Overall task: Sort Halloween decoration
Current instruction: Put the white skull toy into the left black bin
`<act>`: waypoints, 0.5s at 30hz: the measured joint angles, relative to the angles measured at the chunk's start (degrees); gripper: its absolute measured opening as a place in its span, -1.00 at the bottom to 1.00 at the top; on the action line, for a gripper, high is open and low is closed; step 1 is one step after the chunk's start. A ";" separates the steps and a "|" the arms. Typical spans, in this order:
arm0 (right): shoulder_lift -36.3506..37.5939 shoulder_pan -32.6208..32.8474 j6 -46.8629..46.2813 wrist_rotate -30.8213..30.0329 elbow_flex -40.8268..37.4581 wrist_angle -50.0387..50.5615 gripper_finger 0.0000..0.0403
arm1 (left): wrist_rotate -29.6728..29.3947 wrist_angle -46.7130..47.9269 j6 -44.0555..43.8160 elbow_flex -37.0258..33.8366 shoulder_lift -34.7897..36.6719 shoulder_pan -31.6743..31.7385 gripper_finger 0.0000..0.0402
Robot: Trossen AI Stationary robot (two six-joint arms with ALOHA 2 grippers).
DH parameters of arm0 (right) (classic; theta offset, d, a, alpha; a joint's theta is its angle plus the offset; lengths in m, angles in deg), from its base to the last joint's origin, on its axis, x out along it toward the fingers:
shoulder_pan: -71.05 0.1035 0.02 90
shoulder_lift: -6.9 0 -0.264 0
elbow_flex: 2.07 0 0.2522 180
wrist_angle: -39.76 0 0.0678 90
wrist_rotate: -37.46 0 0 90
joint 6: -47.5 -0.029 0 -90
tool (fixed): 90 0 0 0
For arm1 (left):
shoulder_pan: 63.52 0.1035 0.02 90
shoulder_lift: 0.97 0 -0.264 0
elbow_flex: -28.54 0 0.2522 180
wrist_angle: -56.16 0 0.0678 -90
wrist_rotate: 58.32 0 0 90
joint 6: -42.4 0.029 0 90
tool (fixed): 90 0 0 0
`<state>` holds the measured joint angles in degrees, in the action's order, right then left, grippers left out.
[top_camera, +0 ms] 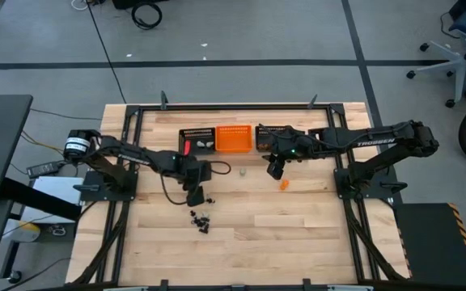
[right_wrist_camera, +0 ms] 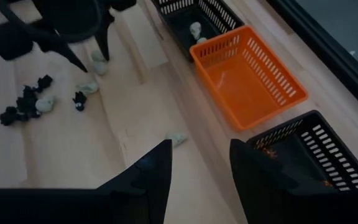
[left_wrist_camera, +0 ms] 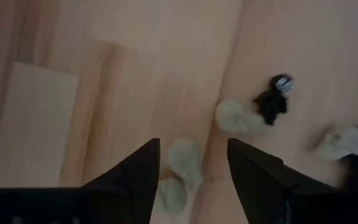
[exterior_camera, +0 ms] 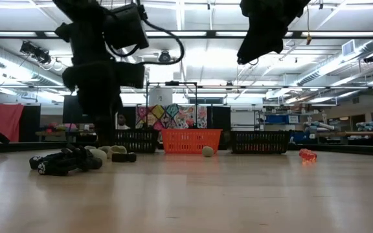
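The Halloween decoration lies loose on the wooden table: a black heap (top_camera: 201, 218), pale pieces (left_wrist_camera: 235, 117) beside a black one (left_wrist_camera: 272, 102), one pale piece (top_camera: 243, 171) alone mid-table, and an orange piece (top_camera: 284, 184). My left gripper (top_camera: 194, 194) points down, open, low over the table. A pale trinket (left_wrist_camera: 184, 158) lies between its fingers, which do not touch it. My right gripper (top_camera: 275, 170) hangs open and high near the baskets, holding nothing.
Three mesh baskets stand in a row at the table's far edge: a black one (right_wrist_camera: 194, 18) holding pale trinkets, an orange one (right_wrist_camera: 247, 74), and a black one (right_wrist_camera: 303, 155) holding orange pieces. Bare wood (top_camera: 298, 234) stretches across the table nearer than the black heap.
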<state>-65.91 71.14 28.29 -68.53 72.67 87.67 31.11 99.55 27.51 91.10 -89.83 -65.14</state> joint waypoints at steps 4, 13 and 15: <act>0.00 0.00 -0.10 0.00 0.00 -0.82 -0.18 | -0.25 -1.50 -0.10 -2.54 0.00 0.00 -0.03; 0.00 0.00 -0.12 -0.85 0.00 -0.88 -0.18 | -0.26 -6.60 -0.88 -6.30 0.00 0.00 -0.03; 0.00 -0.01 -0.12 -0.87 0.00 -0.88 -0.18 | -0.35 -7.92 -1.39 -6.76 0.00 0.00 -0.03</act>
<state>-65.91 71.13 28.17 -69.40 72.67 86.79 30.77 91.63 26.12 84.33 -89.83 -65.14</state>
